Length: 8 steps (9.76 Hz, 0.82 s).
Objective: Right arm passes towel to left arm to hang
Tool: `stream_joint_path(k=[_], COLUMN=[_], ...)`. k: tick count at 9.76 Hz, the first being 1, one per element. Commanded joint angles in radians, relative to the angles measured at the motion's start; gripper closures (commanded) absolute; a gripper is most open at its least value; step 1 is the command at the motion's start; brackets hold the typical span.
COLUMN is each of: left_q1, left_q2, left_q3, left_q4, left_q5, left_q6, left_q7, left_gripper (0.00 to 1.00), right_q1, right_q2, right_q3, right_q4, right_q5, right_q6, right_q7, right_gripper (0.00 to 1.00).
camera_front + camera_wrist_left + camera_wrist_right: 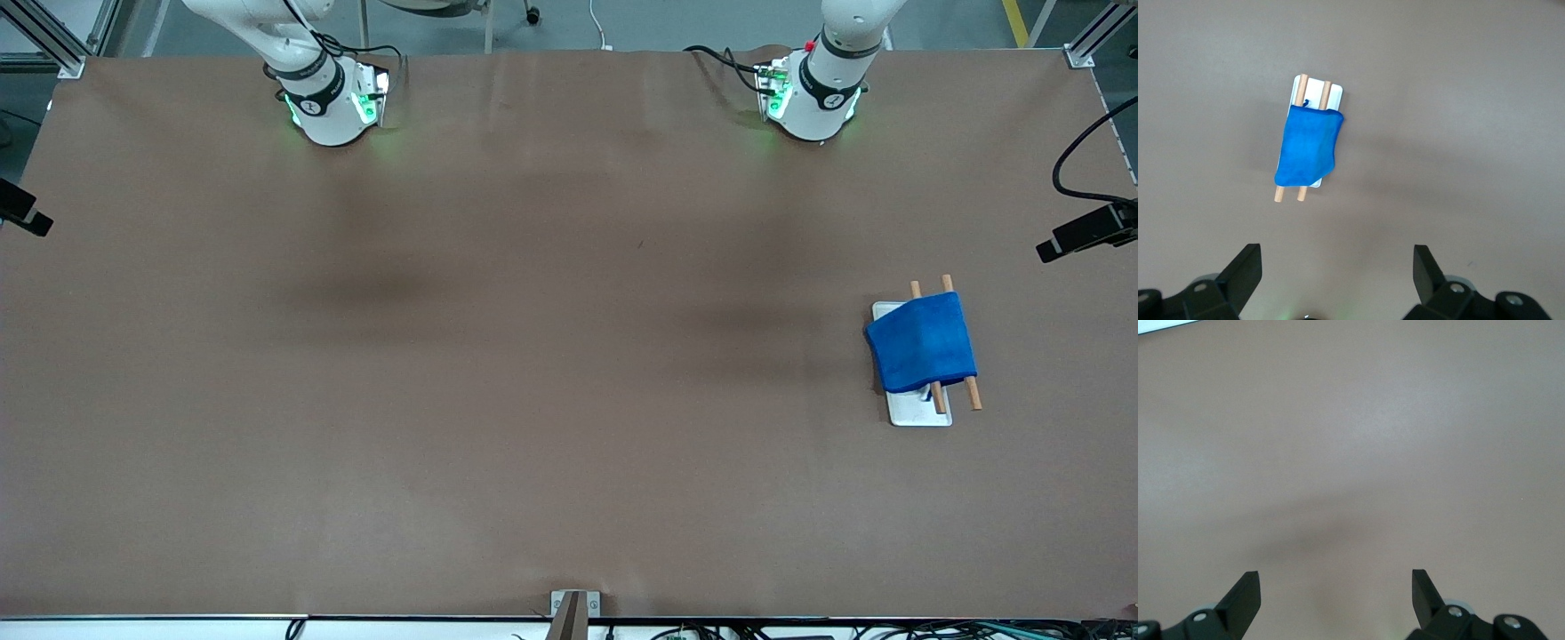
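The blue towel [922, 342] hangs draped over two wooden rods of a small rack [920, 413] with a white base, at the left arm's end of the table. It also shows in the left wrist view [1306, 148]. My left gripper [1337, 259] is open and empty, high above the bare table, apart from the towel. My right gripper [1335, 583] is open and empty over bare table. In the front view the two arm bases show, the right arm [324, 93] and the left arm [818, 89]; both hands are partly out of that view.
The brown table [533, 356] stretches wide around the rack. The arms' black hands show at both table ends [1089, 229] [22, 212]. A small bracket [569, 609] sits at the table edge nearest the front camera.
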Motion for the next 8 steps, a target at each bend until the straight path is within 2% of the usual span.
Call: stream_joint_path(k=[1,2,3,6,7,8], left_q1=[0.006,-0.014,-0.089,-0.478,-0.575,-0.647], left_q2=[-0.017,-0.089,-0.114,-0.142,-0.157,-0.174], left_q3=[-0.025,-0.015,0.026,0.4,0.492,0.548], left_q4=[-0.001,-0.014,-0.037,-0.074,-0.092,-0.122], left_q5=[0.011,0.005,0.014,0.005,0.005,0.005], left_q6=[-0.026,-0.024,-0.024,-0.026,-0.024,-0.024], left_q7=[0.022,0.054,0.057,0.065,0.068,0.093], left_gripper=[0.0,0.0,0.0,0.0,0.0,0.0], right_q1=[-0.001,-0.001,-0.001,-0.001,-0.003,-0.001], right_q2=[-0.006,-0.006,-0.006,-0.006,-0.006,-0.006], right_q3=[-0.001,-0.001,-0.001,-0.001,-0.001,-0.001], right_q4=[-0.002,-0.002,-0.002,-0.002,-0.004,-0.004], right_q5=[0.012,0.012,0.012,0.012,0.012,0.012], right_q6=[-0.003,-0.003,-0.001,-0.003,-0.001,0.0], right_q7=[0.012,0.012,0.012,0.012,0.012,0.012], right_gripper=[0.0,0.0,0.0,0.0,0.0,0.0])
